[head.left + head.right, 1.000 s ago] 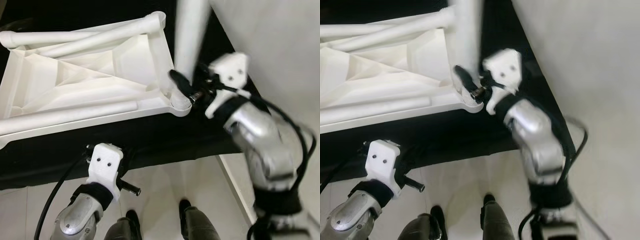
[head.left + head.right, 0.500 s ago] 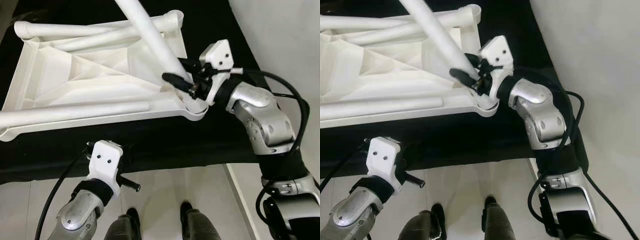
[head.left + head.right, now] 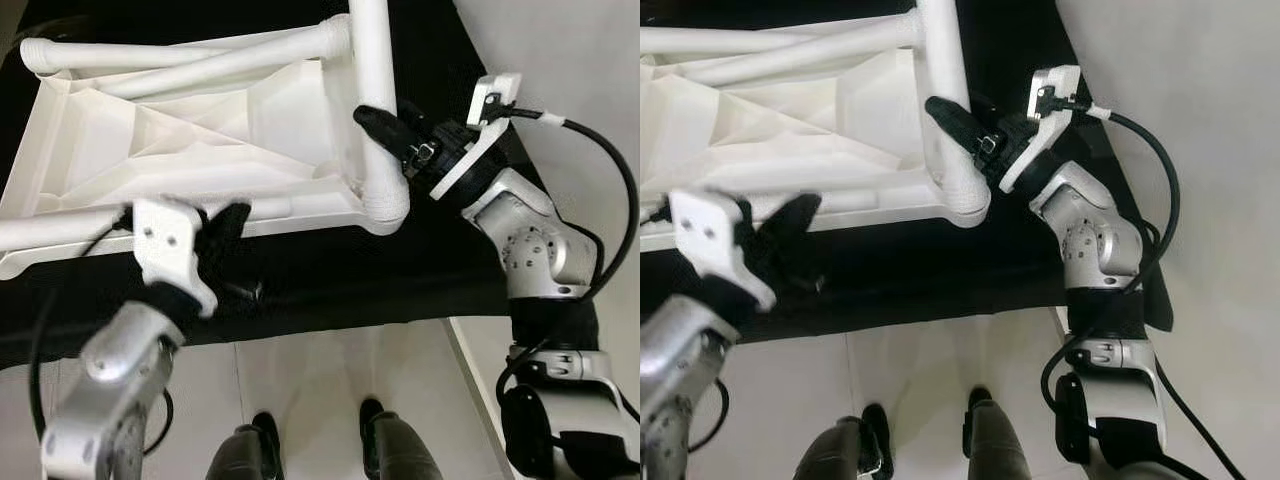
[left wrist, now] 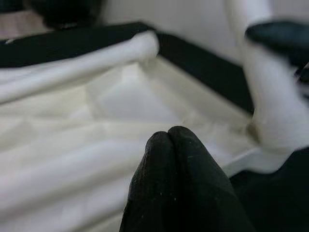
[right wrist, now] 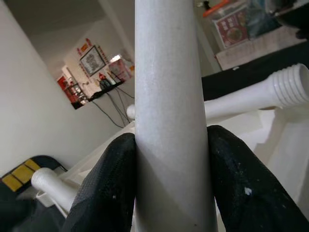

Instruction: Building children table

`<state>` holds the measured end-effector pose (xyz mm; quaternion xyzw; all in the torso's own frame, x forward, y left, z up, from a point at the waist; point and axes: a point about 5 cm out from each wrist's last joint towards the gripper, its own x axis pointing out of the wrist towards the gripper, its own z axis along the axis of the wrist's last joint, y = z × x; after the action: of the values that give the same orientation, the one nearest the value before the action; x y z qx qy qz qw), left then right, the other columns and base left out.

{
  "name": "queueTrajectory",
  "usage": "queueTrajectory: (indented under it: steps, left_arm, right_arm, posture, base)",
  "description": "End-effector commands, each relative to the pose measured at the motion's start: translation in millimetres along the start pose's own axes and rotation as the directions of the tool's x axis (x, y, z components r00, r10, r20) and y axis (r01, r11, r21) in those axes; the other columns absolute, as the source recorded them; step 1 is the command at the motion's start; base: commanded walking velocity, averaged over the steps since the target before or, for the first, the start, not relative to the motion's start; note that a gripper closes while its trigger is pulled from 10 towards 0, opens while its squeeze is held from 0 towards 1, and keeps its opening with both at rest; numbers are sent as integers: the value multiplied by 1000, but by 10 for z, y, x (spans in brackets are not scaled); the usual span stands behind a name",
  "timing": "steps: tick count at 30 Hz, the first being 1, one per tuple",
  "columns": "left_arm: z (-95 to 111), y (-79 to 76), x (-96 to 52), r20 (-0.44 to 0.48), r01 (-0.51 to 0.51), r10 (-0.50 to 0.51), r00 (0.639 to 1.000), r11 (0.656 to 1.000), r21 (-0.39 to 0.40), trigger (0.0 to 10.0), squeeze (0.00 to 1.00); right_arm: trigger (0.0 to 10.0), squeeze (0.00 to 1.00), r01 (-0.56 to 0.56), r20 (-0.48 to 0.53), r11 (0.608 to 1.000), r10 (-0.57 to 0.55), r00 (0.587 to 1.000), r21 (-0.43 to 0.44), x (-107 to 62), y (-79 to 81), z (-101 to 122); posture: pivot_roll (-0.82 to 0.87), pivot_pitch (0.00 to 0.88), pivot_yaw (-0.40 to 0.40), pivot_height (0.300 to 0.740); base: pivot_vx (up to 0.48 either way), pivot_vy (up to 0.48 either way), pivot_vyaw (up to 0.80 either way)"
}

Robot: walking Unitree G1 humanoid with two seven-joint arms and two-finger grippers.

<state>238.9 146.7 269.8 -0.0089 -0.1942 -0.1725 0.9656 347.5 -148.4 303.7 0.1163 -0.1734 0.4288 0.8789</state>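
Holding the white table leg (image 3: 372,90) with my right gripper (image 3: 385,135), fingers pinched on either side of the tube just above its base; the right wrist view shows both black pads (image 5: 104,183) tight against the shaft. Leg stands roughly upright in the corner socket (image 3: 385,205) at the 4 o'clock corner of the upside-down tabletop (image 3: 190,140), which lies on a black surface (image 3: 330,280). Three more loose legs lie on the tabletop: two along its 12 o'clock edge, one along the 7 o'clock edge (image 3: 60,232). My left gripper (image 3: 225,225) is up at the tabletop's near rim, around 6 o'clock, fingertips pressed together on nothing, apparently on its way up to take hold of the leg too. Step in hand, as I read it: getting both grippers on this leg. Risks: if the leg tilts off the socket axis the thread could cross and jam. Grip is low on the tube, so any side load from my wrist levers the far end and could pop the base out. Tabletop isn't clamped, so twisting torque could spin or slide it on the black surface. The near corner sits close to the surface edge, so a slide toward 6 o'clock could tip it off.
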Motion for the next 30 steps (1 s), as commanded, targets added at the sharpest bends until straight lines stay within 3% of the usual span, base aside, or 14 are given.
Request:
queueTrajectory:
  steps: [1, 2, 3, 4, 5, 12, 14, 17, 20, 24, 29, 30]
  left_arm:
    - [37, 63, 21, 9, -6, 6, 1000, 1000, -27, 10000, 0]
    - [146, 102, 112, 66, -1, 5, 998, 998, -62, 10000, 0]
    - [146, 102, 112, 66, -1, 5, 998, 998, -62, 10000, 0]
    - [234, 127, 184, 117, 21, -6, 993, 992, -121, 10000, 55]
    - [326, 153, 264, 168, 48, -18, 986, 983, -176, 10000, 1000]
    - [498, 210, 431, 250, 111, -45, 967, 960, -257, 10000, 1000]
    - [616, 190, 545, 303, 190, -103, 947, 943, -274, 10000, 1000]
    - [692, 154, 607, 339, 252, -148, 929, 924, -287, 10000, 1000]
    - [732, 110, 634, 363, 298, -184, 914, 909, -290, 10000, 1000]
    - [779, -40, 632, 397, 454, -325, 858, 841, -294, 10000, 1000]
    - [761, -43, 636, 378, 449, -329, 865, 845, -291, 10000, 1000]
    - [745, -35, 633, 370, 440, -325, 870, 850, -289, 10000, 741]
  right_arm:
    - [10000, 0, -56, 2, 997, 56, 998, -51, 36, 81, 16]
    - [10000, 0, -75, 1, 994, 75, 997, -79, 43, 105, 26]
    - [10000, 0, -75, 1, 994, 75, 997, -79, 43, 105, 26]
    - [10000, 0, -100, 3, 989, 101, 995, -110, 53, 140, 38]
    - [10000, 0, -158, -12, 974, 159, 987, -160, 69, 233, 29]
    - [10000, 0, -296, -48, 929, 292, 955, -222, 124, 486, -48]
    - [10000, 0, -354, -67, 905, 348, 935, -235, 191, 650, -141]
    - [10000, 0, -373, -79, 896, 365, 928, -243, 228, 711, -202]
    - [10000, 0, -364, -85, 896, 354, 931, -253, 259, 711, -223]
    - [10000, 0, -315, -104, 903, 298, 949, -291, 358, 656, -256]
    - [10000, 0, -190, -68, 937, 178, 982, -292, 417, 508, -230]
    - [10000, 0, -145, -47, 949, 137, 989, -279, 426, 452, -207]
  posture:
    - [-42, 238, 31, 740]
    - [-43, 223, 32, 740]
    - [-43, 223, 32, 740]
    - [-42, 209, 34, 740]
    - [-43, 193, 37, 740]
    - [-43, 163, 46, 740]
    - [-45, 149, 53, 740]
    - [-46, 144, 55, 740]
    - [-48, 142, 58, 740]
    - [-55, 139, 61, 740]
    - [-56, 143, 56, 740]
    - [-55, 145, 54, 740]
  base:
    - [0, 0, 0]
    - [0, 0, 0]
    - [0, 0, 0]
    - [0, 0, 0]
    - [0, 0, 0]
    - [0, 0, 0]
    - [0, 0, 0]
    - [0, 0, 0]
    - [0, 0, 0]
    - [0, 0, 0]
    - [0, 0, 0]
    - [0, 0, 0]
